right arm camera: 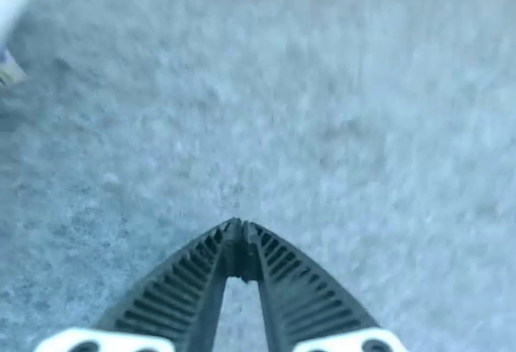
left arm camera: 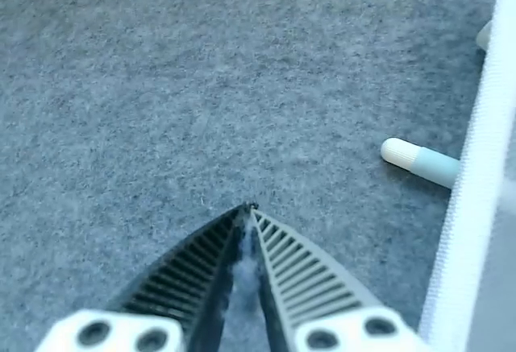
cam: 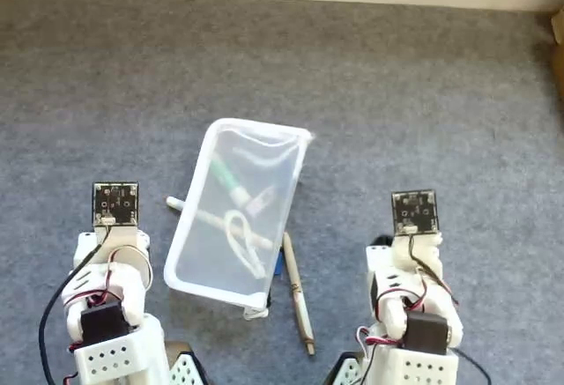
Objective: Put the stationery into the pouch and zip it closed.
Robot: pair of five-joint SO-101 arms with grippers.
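A clear, soft plastic pouch (cam: 231, 281) with white edging lies slantwise on grey, short-pile carpet (cam: 423, 94), between two white robot arms and just ahead of them. Through its see-through skin show a green-and-white pen (cam: 225, 178), a thin white loop (cam: 242, 235) that looks like cord, and a small pale piece too faint to name. A slim pen with a rounded white cap (left arm camera: 401, 153) and a light blue barrel pokes out past the pouch's edge on the left arm's side; whether it sits inside the pouch or under it cannot be told. A long beige pen (cam: 297, 292) with a dark tip lies outside on the carpet, right beside the pouch's other long edge, with a small blue object (cam: 278, 263) wedged between the two. The left gripper (left arm camera: 248, 209) hangs over bare carpet near the capped pen, its ribbed black fingers pressed together at the tips and holding nothing. The right gripper (right arm camera: 239, 225) hangs over bare carpet on the far side of the beige pen, its ridged fingers likewise closed and empty.
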